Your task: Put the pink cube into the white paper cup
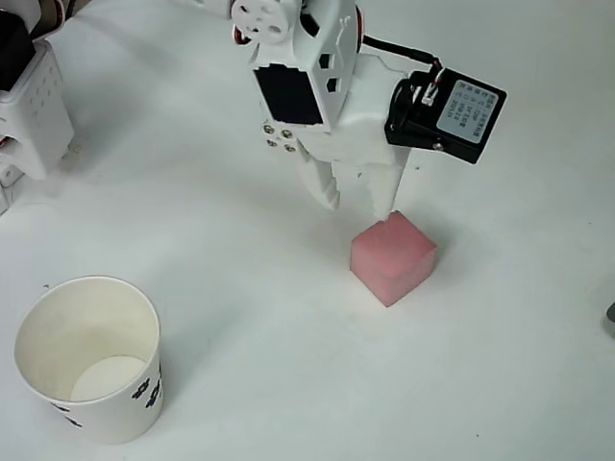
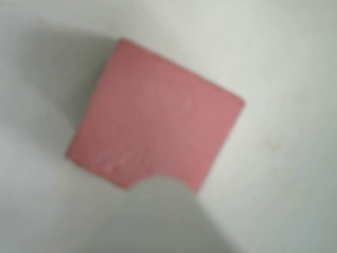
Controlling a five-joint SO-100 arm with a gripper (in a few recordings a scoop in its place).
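Note:
The pink cube (image 1: 392, 257) rests on the white table right of centre in the overhead view, turned corner-on. My gripper (image 1: 358, 204) hangs just behind it, fingers pointing at its back corner. The jaws stand a little apart with nothing between them, and the right fingertip (image 1: 386, 204) is at the cube's back edge. In the wrist view the pink cube (image 2: 152, 132) lies close below, blurred, with one white fingertip (image 2: 163, 211) overlapping its lower edge. The white paper cup (image 1: 58, 317) stands upright at the lower left, mouth open, well apart from the cube.
The white table (image 1: 259, 317) lies bare between cube and cup. The black wrist camera (image 1: 447, 110) sticks out to the right of the arm. A small dark object (image 1: 610, 317) shows at the right edge.

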